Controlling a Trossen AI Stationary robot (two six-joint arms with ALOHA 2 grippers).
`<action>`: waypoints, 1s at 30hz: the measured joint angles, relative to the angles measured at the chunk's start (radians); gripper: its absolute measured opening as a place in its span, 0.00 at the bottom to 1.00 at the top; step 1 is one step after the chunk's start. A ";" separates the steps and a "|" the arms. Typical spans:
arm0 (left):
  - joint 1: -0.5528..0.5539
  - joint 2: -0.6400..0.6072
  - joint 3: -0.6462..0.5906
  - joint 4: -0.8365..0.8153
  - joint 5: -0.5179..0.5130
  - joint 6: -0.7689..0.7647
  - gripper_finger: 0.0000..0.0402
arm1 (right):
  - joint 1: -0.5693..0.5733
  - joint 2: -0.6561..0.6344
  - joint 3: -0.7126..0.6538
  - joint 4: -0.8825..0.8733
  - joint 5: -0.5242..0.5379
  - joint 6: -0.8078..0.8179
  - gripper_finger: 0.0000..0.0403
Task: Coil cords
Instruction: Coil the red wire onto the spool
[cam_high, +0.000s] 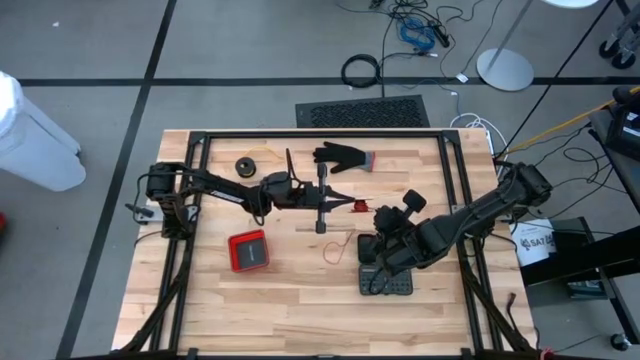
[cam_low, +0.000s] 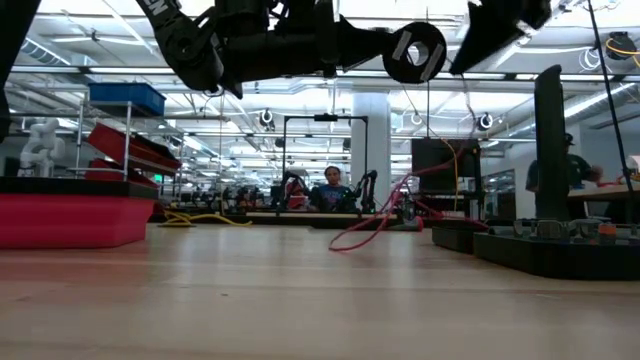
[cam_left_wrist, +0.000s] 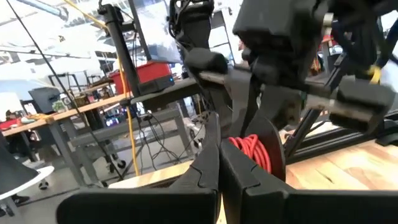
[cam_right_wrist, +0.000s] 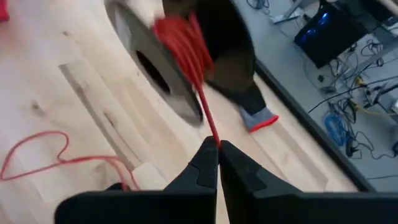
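I had my right gripper (cam_right_wrist: 217, 149) pinched shut on the red cord (cam_right_wrist: 208, 121), just short of the spool (cam_right_wrist: 158, 68), with the strand running taut from my fingertips up onto the red windings. Behind me the slack tail (cam_high: 338, 247) lay in a loose loop on the wooden table (cam_high: 290, 310), between the red box (cam_high: 248, 250) and the black tray (cam_high: 385, 280). Farther across, my left gripper (cam_left_wrist: 217, 155) was closed at the spool's black disc, seemingly keeping it off the table. I judged we were mid-wind: some turns on, plenty of tail left. Next move, as I read it, called for feeding the strand around the drum under even tension, without letting it slip off the edge. Beyond, a small black coil (cam_high: 246, 165) and the glove (cam_high: 342, 156) sat near the far rail.
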 joint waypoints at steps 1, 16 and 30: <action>0.000 0.000 0.000 0.001 0.004 0.000 0.00 | 0.005 0.000 -0.024 0.019 -0.005 0.011 0.01; 0.000 -0.003 0.001 0.024 0.012 -0.002 0.00 | 0.046 0.000 -0.328 0.483 0.026 0.092 0.07; 0.000 -0.003 0.001 0.021 0.007 -0.002 0.00 | 0.114 0.000 -0.395 0.546 0.139 0.172 0.07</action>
